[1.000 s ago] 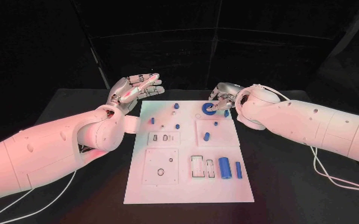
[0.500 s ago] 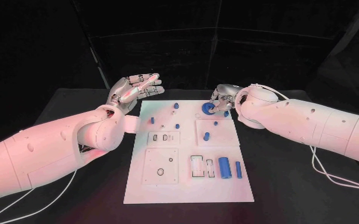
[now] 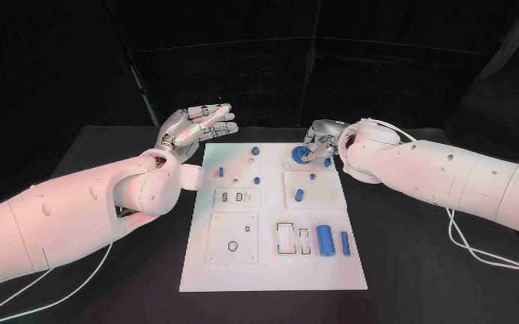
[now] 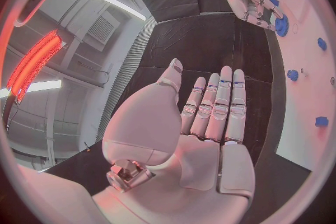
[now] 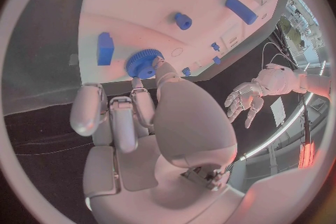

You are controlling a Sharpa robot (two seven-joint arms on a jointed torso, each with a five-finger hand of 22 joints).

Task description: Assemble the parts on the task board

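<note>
- Task board [image 3: 271, 264], the white plate, lies in the middle of the head view, with small blue parts spread on it.
- Blue gear [image 3: 300, 155] sits near the upper edge of the board, a little right of centre; the right hand [image 3: 321, 144] is directly at it. In the right wrist view the thumb and one fingertip [image 5: 162, 65] are at the gear while the other fingers curl beside. I cannot tell if the gear is really pinched or only touched.
- Left hand [image 3: 195, 130] is raised at the upper left of the board, fingers apart and straight, holding nothing.
- Risk, as I judge it: with such a thin contact the gear can slip or tilt when it is lifted or pushed, and then not seat correctly.
- Small blue block [image 5: 105, 48] lies just beside the gear; a curled finger may knock it.
- Blue cylinder [image 3: 323, 242] in the lower right lies on its side and could roll if the board is shaken.
</note>
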